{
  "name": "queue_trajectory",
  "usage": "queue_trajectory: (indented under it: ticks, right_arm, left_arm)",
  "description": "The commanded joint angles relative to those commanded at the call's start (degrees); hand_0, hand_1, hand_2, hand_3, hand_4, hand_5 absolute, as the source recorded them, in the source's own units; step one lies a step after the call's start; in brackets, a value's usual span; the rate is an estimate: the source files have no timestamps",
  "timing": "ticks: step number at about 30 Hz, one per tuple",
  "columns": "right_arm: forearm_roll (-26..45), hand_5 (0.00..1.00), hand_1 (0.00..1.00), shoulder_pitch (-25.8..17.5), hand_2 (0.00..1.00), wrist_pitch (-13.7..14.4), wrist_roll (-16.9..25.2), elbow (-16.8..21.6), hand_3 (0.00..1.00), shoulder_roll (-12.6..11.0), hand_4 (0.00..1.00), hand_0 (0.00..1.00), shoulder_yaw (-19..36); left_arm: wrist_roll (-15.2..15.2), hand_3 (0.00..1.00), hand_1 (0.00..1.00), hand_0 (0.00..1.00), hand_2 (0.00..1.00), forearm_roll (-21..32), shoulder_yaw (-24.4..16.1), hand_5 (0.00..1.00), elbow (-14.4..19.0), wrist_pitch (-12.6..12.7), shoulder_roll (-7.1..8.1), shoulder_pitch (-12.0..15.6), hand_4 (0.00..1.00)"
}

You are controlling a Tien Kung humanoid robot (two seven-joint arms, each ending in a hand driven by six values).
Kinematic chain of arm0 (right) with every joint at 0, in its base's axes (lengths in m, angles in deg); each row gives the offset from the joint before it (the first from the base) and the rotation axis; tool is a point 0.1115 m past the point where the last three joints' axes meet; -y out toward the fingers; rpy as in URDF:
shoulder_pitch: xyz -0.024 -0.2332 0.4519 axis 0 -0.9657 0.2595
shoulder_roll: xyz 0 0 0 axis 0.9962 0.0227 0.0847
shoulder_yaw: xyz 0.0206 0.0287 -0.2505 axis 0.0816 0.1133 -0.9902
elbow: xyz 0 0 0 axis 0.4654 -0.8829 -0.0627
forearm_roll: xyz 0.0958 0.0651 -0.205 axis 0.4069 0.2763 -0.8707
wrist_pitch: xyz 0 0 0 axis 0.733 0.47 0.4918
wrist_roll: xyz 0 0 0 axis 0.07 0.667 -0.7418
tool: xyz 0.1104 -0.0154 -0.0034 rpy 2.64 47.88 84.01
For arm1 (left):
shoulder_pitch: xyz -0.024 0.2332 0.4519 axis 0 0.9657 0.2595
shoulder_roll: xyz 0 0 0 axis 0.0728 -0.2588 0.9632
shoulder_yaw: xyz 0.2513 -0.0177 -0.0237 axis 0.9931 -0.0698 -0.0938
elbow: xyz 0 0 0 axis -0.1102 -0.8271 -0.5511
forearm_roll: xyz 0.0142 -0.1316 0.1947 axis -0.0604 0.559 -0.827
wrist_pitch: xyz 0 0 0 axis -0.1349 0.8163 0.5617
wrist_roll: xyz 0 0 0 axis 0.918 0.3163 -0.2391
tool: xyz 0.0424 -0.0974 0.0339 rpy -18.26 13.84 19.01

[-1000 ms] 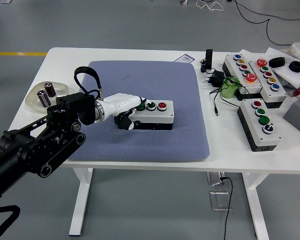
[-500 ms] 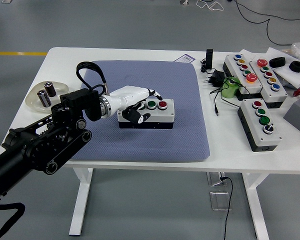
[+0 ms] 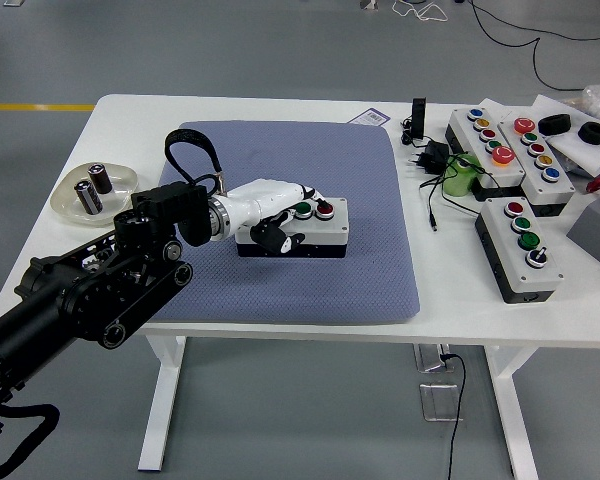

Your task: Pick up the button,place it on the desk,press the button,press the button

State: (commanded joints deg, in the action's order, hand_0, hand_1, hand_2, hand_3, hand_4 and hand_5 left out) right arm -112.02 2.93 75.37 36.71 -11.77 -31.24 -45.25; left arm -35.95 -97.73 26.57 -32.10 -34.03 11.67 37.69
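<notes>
A white button box [image 3: 310, 232] with a black base lies on the blue-grey mat [image 3: 310, 180], mid-table. A green button [image 3: 303, 211] and a red button [image 3: 325, 210] show on its top; the box's left part is hidden under my hand. My left hand [image 3: 292, 203] lies over the box's left half, fingers stretched out, fingertips [image 3: 310, 195] beside the green and red buttons, thumb curled at the box's front face. It grasps nothing. My right arm is out of view.
A dish [image 3: 93, 188] with two batteries stands at the table's left. Several more button boxes [image 3: 520, 245], a green object [image 3: 460, 177], black plugs and cables [image 3: 428, 157] crowd the right side. The black arm [image 3: 90, 290] crosses the table's front left.
My left hand has slid right over the box, from its left end toward the green and red buttons, and the fingers have stretched out. The box has stayed put.
</notes>
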Motion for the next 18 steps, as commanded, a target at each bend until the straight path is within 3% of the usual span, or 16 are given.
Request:
queue_trajectory:
  ticks: [18]
  right_arm:
    - [-0.4, 0.245, 0.526, -0.2, 0.545, 0.0, 0.0, 0.0, 0.633, -0.1, 0.239, 0.641, 0.2]
  left_arm:
    - [0.6, 0.836, 0.002, 0.002, 0.032, -0.9, 2.8, 0.002, -3.4, -0.6, -0.46, 0.0, 0.538]
